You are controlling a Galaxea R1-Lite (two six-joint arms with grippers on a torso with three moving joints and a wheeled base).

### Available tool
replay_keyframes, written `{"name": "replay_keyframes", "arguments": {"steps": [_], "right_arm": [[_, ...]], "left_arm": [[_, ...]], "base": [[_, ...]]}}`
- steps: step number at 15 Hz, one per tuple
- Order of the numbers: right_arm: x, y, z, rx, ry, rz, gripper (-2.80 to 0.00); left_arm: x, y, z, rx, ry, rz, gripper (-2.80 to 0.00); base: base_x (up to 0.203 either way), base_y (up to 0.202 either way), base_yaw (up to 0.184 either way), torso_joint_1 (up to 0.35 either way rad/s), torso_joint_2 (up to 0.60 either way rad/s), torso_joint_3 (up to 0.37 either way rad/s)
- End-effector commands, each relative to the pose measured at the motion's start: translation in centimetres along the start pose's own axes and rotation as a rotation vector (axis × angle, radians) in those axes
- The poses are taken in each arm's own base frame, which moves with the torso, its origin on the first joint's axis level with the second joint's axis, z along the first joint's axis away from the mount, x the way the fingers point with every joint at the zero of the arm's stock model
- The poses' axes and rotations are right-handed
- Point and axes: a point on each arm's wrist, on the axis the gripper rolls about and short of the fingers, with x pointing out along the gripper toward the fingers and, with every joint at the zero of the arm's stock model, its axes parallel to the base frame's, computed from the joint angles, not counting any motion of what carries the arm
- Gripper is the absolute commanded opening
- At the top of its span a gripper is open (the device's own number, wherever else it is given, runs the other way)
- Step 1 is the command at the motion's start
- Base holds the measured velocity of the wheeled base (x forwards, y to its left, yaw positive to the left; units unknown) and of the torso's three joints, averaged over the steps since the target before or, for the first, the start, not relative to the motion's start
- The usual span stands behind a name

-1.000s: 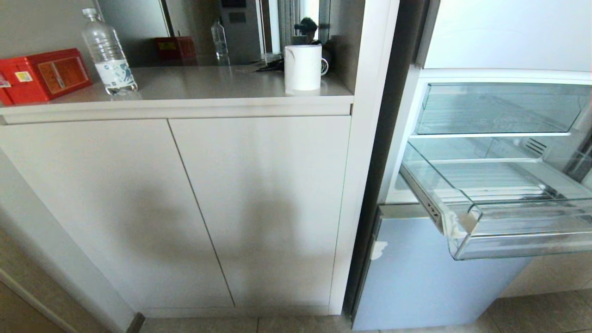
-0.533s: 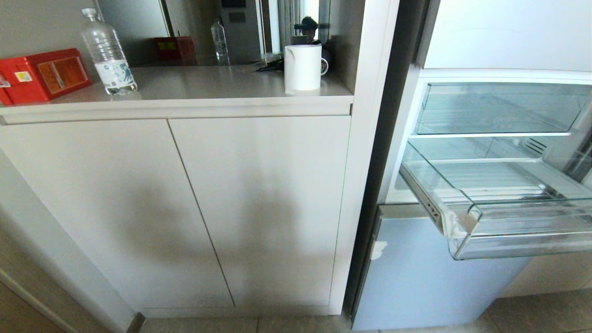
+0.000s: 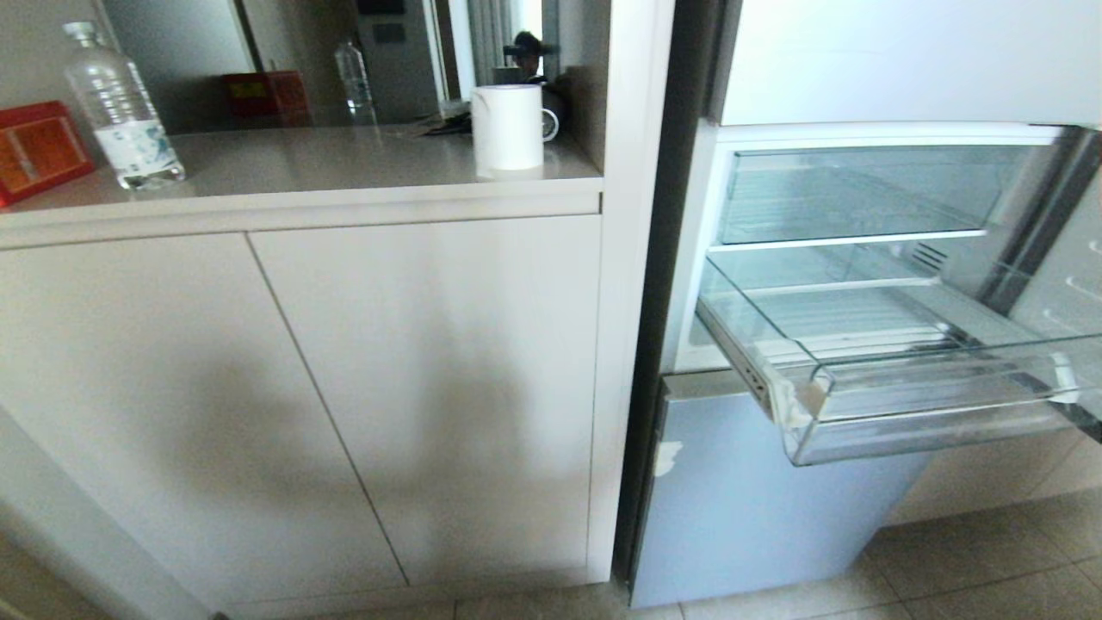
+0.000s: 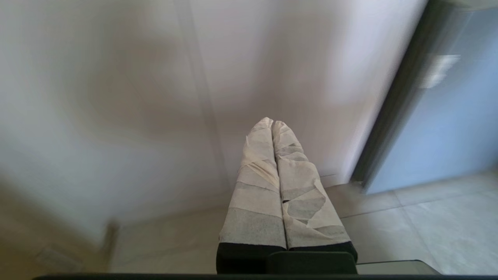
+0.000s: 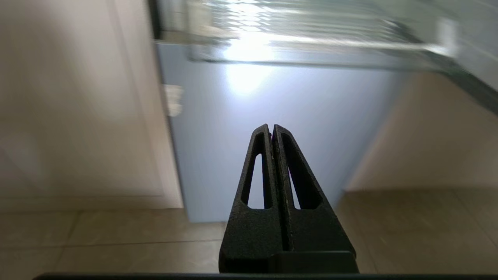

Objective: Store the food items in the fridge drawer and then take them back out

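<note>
The fridge drawer (image 3: pixel 930 422) is a clear plastic tray pulled out from the open fridge at the right of the head view, with a whitish scuff at its front left corner; its blurred front lip (image 5: pixel 311 46) also shows in the right wrist view. Nothing lies in the part of it that I see. The food items are out of view. My left gripper (image 4: pixel 271 122), wrapped in pale tape, is shut and empty, low before the beige cabinet. My right gripper (image 5: pixel 271 126), black, is shut and empty, low before the pale blue fridge panel (image 5: pixel 272 128). Neither arm shows in the head view.
A beige cabinet (image 3: pixel 344 387) stands left of the fridge; on its counter are a water bottle (image 3: pixel 120 112), a red box (image 3: pixel 34 151) and a white mug (image 3: pixel 508 129). A clear bin (image 3: pixel 861 194) sits above the drawer. A person shows in the mirror. Tiled floor lies below.
The whole head view has shifted left, so the camera has turned toward the fridge; more of the drawer's right end shows. The things themselves have kept their places.
</note>
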Motion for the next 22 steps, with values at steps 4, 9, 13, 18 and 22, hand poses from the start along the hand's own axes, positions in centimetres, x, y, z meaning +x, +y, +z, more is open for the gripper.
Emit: {"name": "replay_keyframes", "arguments": {"steps": [4,9,13,18,22], "right_arm": [[0.0,0.0,0.0,0.003,0.000,-0.001,-2.80],[0.0,0.0,0.0,0.032,-0.001,-0.005,-2.80],[0.0,0.0,0.0,0.032,0.002,-0.008,-2.80],[0.3,-0.5,5.1,0.089,0.033,-0.109,-2.80],[4.8,-1.4,10.4,0.257,0.195,-0.279,-2.80]], "left_arm": [[0.0,0.0,0.0,0.000,0.002,0.000,-2.80],[0.0,0.0,0.0,0.000,0.003,-0.001,-2.80],[0.0,0.0,0.0,0.000,0.003,0.000,-2.80],[0.0,0.0,0.0,-0.001,0.003,0.000,-2.80],[0.0,0.0,0.0,0.000,0.003,0.000,-2.80]], "base": [[0.000,0.007,-0.176,0.001,0.00,0.002],[0.001,0.008,-0.175,0.002,0.00,0.002],[0.000,0.003,-0.078,0.002,0.00,0.002],[0.000,0.000,0.000,0.000,0.00,0.000],[0.000,0.000,0.000,0.000,0.00,0.000]]}}
